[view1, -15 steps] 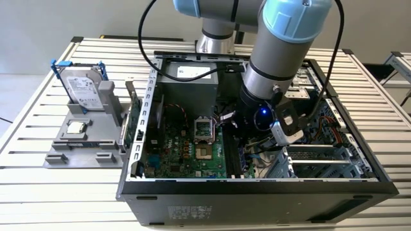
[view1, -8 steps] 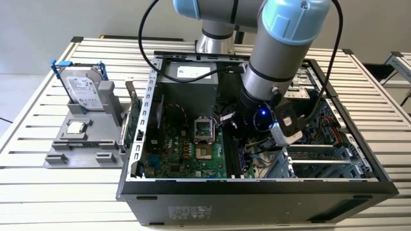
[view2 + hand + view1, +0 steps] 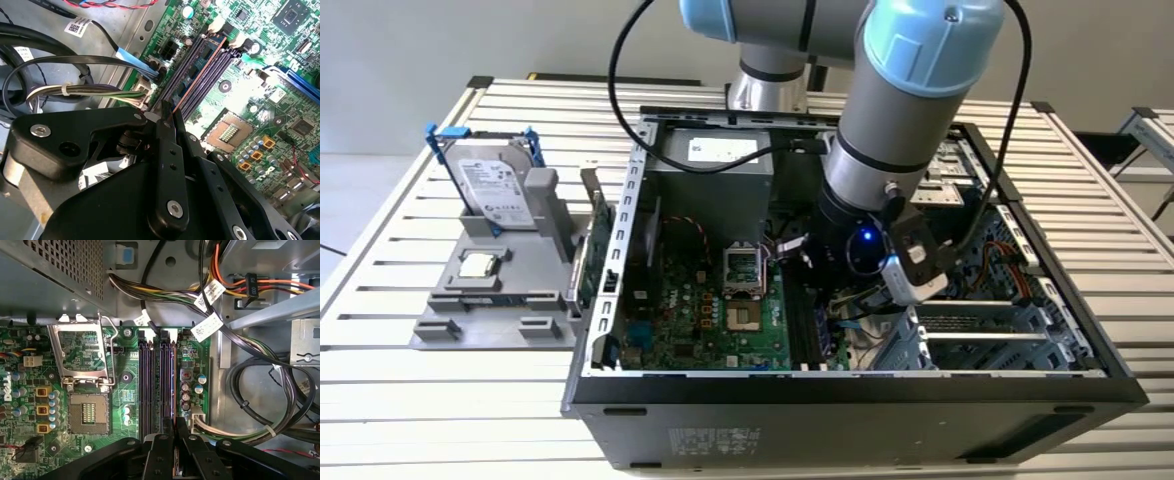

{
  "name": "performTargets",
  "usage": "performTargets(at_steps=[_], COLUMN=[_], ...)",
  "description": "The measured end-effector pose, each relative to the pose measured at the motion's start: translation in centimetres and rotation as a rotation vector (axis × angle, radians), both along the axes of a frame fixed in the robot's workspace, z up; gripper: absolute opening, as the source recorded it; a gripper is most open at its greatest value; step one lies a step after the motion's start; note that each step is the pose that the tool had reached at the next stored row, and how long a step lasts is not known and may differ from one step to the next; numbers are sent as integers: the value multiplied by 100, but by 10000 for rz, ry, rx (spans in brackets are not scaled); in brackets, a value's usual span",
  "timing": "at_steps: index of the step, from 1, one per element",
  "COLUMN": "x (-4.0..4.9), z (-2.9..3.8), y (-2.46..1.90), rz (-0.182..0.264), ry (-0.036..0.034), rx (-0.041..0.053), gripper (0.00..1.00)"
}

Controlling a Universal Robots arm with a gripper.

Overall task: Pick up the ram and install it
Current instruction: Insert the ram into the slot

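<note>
— How much room is there around the gripper (image 3: 169,117)?

— Little. In the exterior view the arm (image 3: 897,120) reaches down into the open computer case (image 3: 854,385), near the middle of the case. Cable bundles (image 3: 260,405) crowd one side of the memory slots (image 3: 155,385); the empty processor socket (image 3: 89,412) lies on the other.

— And the ram (image 3: 200,67)?

— It stands on edge in a slot, its thin top edge showing as a reddish line in the second wrist view. There its long axis runs from about seven o'clock to one o'clock, parallel to the neighbouring slots.

— The fingers?

— Drawn close together, clamped on the stick's near end.
</note>
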State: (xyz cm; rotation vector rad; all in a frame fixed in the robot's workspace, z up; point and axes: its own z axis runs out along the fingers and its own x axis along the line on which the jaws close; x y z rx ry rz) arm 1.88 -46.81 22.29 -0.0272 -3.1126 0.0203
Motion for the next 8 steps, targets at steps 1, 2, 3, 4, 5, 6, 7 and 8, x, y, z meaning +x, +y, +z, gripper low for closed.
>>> performTargets(at_steps=[1, 2, 3, 4, 5, 6, 7, 8], x=[5, 9, 11, 12, 12, 13, 13, 13], z=[-1, -2, -4, -5, -6, -6, -6, -6], y=[0, 0, 1, 2, 3, 5, 7, 8], rz=[-6, -14, -21, -24, -27, -27, -27, -26], ry=[-1, -1, -2, -1, -2, -1, -1, -1], rx=[2, 2, 2, 3, 3, 4, 4, 2], gripper=[0, 0, 0, 0, 0, 0, 0, 0])
